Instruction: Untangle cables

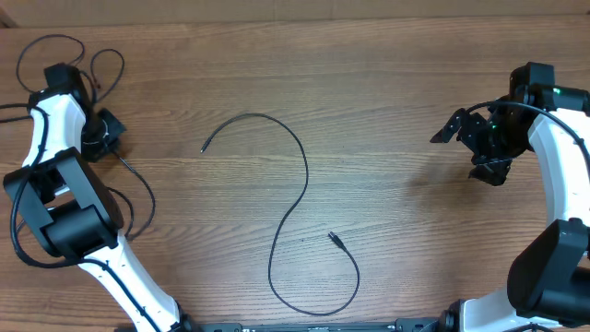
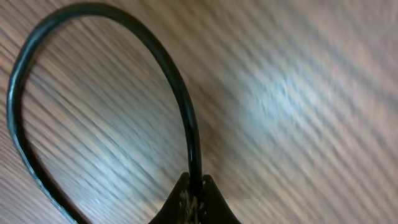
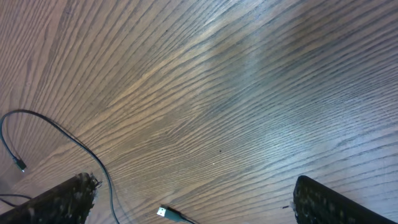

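A brown wooden table with a strong grain point(image 1: 387, 83) carries a long thin black cable point(image 1: 305, 180), which lies loose in an S-shaped curve across its middle. The cable's small silver-tipped plug point(image 1: 336, 240) rests towards the lower right. Loops of thin black cord point(image 1: 138, 178) lie near the table's left edge.

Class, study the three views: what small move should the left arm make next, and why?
Probably raise the left gripper slightly and draw its pinched cable toward the middle of the table. Its fingers are shut on a black loop, thin loops crowd that arm, a loose cable lies free mid-table, and the open right gripper holds nothing.
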